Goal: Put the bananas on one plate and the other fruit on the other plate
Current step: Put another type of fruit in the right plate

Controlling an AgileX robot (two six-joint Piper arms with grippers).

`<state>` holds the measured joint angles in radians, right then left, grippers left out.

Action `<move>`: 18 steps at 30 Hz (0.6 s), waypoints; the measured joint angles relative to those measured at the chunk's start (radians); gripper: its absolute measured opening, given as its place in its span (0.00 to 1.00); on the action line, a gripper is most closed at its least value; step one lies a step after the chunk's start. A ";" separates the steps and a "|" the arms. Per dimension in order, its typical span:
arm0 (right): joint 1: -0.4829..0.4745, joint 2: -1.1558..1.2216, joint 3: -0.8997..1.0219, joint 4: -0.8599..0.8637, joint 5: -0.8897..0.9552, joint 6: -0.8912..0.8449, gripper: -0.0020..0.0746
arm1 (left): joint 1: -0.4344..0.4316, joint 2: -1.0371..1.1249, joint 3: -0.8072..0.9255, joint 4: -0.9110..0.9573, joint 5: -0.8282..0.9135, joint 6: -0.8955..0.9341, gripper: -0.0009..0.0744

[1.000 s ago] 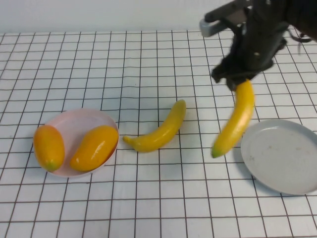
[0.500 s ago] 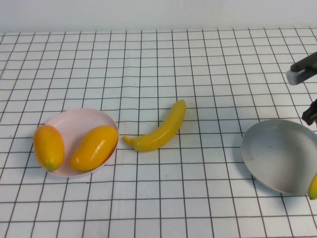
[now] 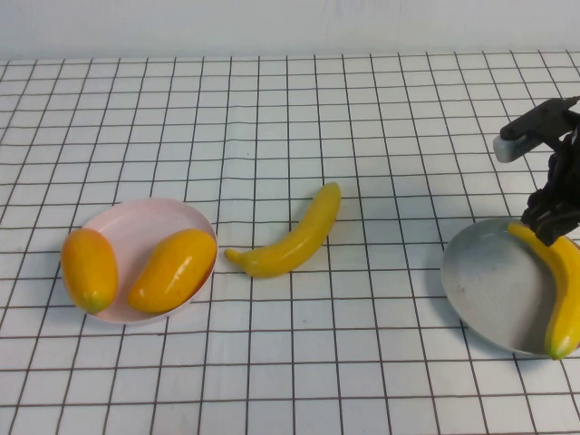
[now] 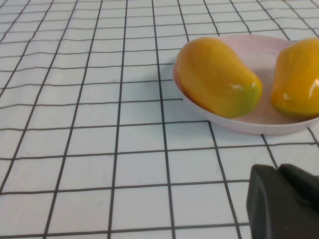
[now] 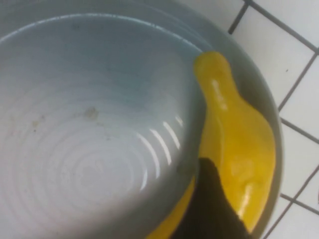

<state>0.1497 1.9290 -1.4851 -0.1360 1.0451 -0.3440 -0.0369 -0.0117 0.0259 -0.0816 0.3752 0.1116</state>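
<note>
Two orange-yellow fruits [image 4: 217,75] lie in pink plate [image 4: 259,122] on gridded table [image 4: 89,149]; left gripper [image 4: 284,201] shut, near plate.

I see 2 glossy orange-yellow oval fruits [image 3: 131,266] lying side by side on the pale pink plate [image 3: 145,223]. 1 curved yellow banana [image 3: 292,237] lies on the table between the plates; the other banana [image 3: 564,290] lies along the grey plate's [image 3: 489,281] right rim.

Open table [image 3: 381,127] (one loose banana [image 3: 290,237])
</note>
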 joint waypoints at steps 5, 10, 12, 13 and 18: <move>0.002 0.000 -0.078 0.082 0.105 0.000 0.55 | 0.000 0.000 0.000 0.000 0.000 0.000 0.01; 0.058 0.000 -0.196 0.136 0.167 0.000 0.45 | 0.000 0.000 0.000 0.000 0.000 0.000 0.01; 0.112 0.000 -0.242 0.136 0.170 -0.007 0.40 | 0.000 0.000 0.000 0.000 0.000 0.000 0.01; 0.137 0.000 -0.262 0.142 0.172 -0.020 0.39 | 0.000 0.000 0.000 0.000 0.000 0.000 0.01; 0.279 0.025 -0.350 0.192 0.181 -0.030 0.39 | 0.000 0.000 0.000 0.000 0.000 0.000 0.01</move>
<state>0.4292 1.9544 -1.8347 0.0565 1.2262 -0.3740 -0.0369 -0.0117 0.0259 -0.0816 0.3752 0.1116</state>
